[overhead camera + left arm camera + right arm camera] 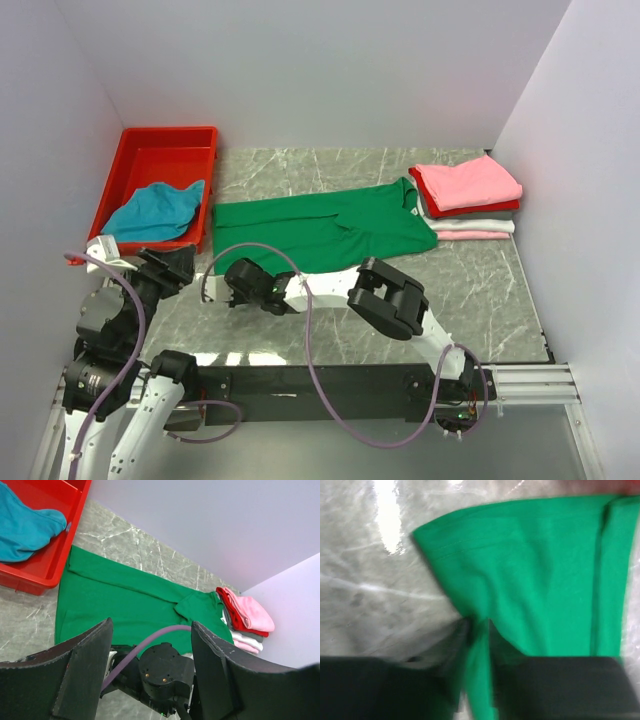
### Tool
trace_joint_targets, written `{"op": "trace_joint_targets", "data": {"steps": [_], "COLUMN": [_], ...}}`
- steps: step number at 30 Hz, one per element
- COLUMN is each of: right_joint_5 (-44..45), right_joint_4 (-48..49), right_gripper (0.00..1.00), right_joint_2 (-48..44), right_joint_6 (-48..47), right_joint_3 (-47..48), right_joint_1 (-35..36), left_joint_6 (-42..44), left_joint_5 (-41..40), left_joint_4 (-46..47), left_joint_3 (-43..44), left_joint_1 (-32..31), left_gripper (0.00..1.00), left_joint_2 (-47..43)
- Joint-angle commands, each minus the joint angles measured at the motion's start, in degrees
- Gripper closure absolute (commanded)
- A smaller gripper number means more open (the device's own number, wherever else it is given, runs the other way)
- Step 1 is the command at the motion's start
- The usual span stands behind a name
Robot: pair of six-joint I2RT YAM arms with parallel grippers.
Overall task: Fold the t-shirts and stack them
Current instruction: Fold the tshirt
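Observation:
A bright green t-shirt lies spread flat mid-table, neck to the right. My right gripper is at its near left hem. In the right wrist view the gripper is shut on a pinched fold of the green shirt. My left gripper hovers at the left near the tray; in its wrist view the gripper is open and empty, above the right arm's wrist. A teal-blue shirt lies crumpled in the tray. A folded stack with a pink shirt on top sits at the far right.
The red plastic tray stands at the back left, touching the green shirt's left edge. The right arm's elbow reaches across the near table. Purple cables loop over both arms. White walls close in the left, back and right.

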Motion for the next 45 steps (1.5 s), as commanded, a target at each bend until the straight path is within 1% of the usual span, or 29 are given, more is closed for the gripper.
{"op": "trace_joint_targets", "data": {"steps": [1, 2, 3, 5, 6, 13, 17, 20, 21, 23, 24, 25, 26, 27, 29, 30, 32, 33, 34, 35, 36, 37, 38, 39, 40, 41, 42, 43, 45], "right_joint_5": [-2.5, -5.3, -6.5, -9.9, -13.6, -28.5, -34.3, -37.4, -38.1, -39.6, -39.9, -39.6, -38.9, -37.6, -35.9, -36.2, -39.2, -40.9, -41.7, -42.5, -43.0, -43.2, -44.1, -47.8, -49.8, -51.9, -53.5, -56.8, -58.7], "right_joint_4": [-0.5, -0.7, -0.7, -2.0, -2.5, -12.5, -20.1, -25.7, -27.8, -31.0, -34.4, -35.7, -36.4, -37.3, -38.2, -38.8, -42.0, -42.6, -42.6, -42.2, -39.0, -37.4, -36.7, -35.9, -36.0, -36.7, -37.4, -37.7, -38.2], "right_gripper": [0.78, 0.84, 0.93, 0.96, 1.00, 1.00, 1.00, 1.00, 1.00, 1.00, 0.88, 0.66, 0.53, 0.35, 0.27, 0.25, 0.25, 0.25, 0.25, 0.25, 0.25, 0.25, 0.25, 0.25, 0.25, 0.25, 0.25, 0.26, 0.26], "right_joint_2": [-1.1, -1.6, -3.1, -4.7, -6.5, -16.8, -25.1, -30.3, -31.6, -36.0, -37.5, -39.0, -42.4, -44.4, -50.9, -52.8, -57.8, -59.4, -62.2, -63.6, -64.9, -65.9, -67.4, -67.6, -67.7, -67.5, -67.3, -67.1, -66.9], "right_joint_6": [2.4, 2.8, 3.2, 3.5, 3.9, 2.0, -3.2, -6.7, -8.4, -9.1, -11.1, -11.7, -11.9, -12.0, -13.1, -13.4, -16.2, -16.4, -16.4, -15.5, -13.6, -11.4, -8.7, -7.3, -6.2, -5.5, -5.0, -4.6, -3.7], "right_joint_3": [-1.5, -2.2, -2.7, -4.2, -4.6, -12.6, -18.4, -22.6, -23.2, -25.4, -25.9, -26.5, -27.0, -28.1, -29.3, -30.0, -30.7, -32.0, -32.7, -33.5, -35.4, -36.2, -36.5, -36.6, -36.5, -36.1, -35.5, -35.3, -35.2], "right_joint_1": [-0.3, -0.3, -0.3, -0.4, -0.3, 1.8, 4.5, 5.3, 5.2, 5.2, 5.2, 5.2, 5.0, 4.6, 2.3, -2.2, -9.8, -18.0, -21.8, -25.8, -30.5, -37.6, -42.2, -46.1, -53.9, -57.0, -59.7, -64.7, -67.6], "left_joint_6": [1.2, 1.3, 1.4, 1.7, 1.7, 3.6, 5.3, 5.7, 5.8, 5.7, 5.8, 5.2, 5.0, 5.2, 5.8, 6.4, 8.2, 8.8, 10.5, 11.4, 12.3, 14.6, 15.6, 16.4, 17.9, 18.4, 18.7, 19.5, 20.6], "left_joint_5": [1.4, 1.7, 1.8, 1.9, 2.1, 4.7, 10.5, 15.4, 19.2, 23.1, 26.5, 28.4, 30.0, 32.6, 33.6, 34.2, 34.6, 34.9, 35.4, 34.7, 34.1, 33.2, 32.4, 31.6, 31.5, 31.0, 30.6, 30.6, 30.4], "left_joint_4": [1.0, 1.3, 1.4, 1.9, 2.2, 7.5, 13.6, 19.6, 21.3, 25.7, 26.9, 29.3, 30.5, 31.3, 33.0, 32.8, 31.2, 30.4, 29.5, 27.9, 24.7, 22.7, 20.5, 15.9, 14.3, 13.0, 11.5, 9.3, 7.5], "left_joint_3": [-0.5, -0.7, -0.6, -0.6, -0.6, -0.6, -1.4, -1.4, -1.1, 0.7, 1.5, 3.5, 4.5, 5.7, 10.0, 11.9, 18.7, 21.4, 27.3, 30.7, 34.2, 41.4, 45.5, 49.6, 56.7, 60.0, 62.9, 68.0, 73.1], "left_joint_1": [-0.1, -0.1, -0.1, 0.0, 0.0, -0.1, 0.0, 0.0, -0.1, 0.0, -0.2, -0.2, -0.2, -0.7, -1.7, -3.2, -4.8, -6.8, -7.8, -8.8, -10.8, -11.6, -12.4, -13.4, -13.7, -14.0, -14.3, -14.5, -15.2], "left_gripper": [0.31, 0.31, 0.31, 0.31, 0.31, 0.31, 0.31, 0.31, 0.31, 0.32, 0.33, 0.33, 0.34, 0.36, 0.35, 0.35, 0.37, 0.38, 0.39, 0.39, 0.40, 0.41, 0.42, 0.43, 0.43, 0.43, 0.42, 0.42, 0.42], "left_joint_2": [-0.4, -0.3, -0.1, 0.1, 0.6, 5.6, 11.9, 20.0, 25.2, 31.3, 37.9, 41.5, 48.5, 52.0, 58.6, 65.2, 72.0, 78.7, 82.1, 85.5, 92.2, 95.7, 102.6, 105.8, 108.9, 114.3, 116.6, 118.7, 123.2]}}
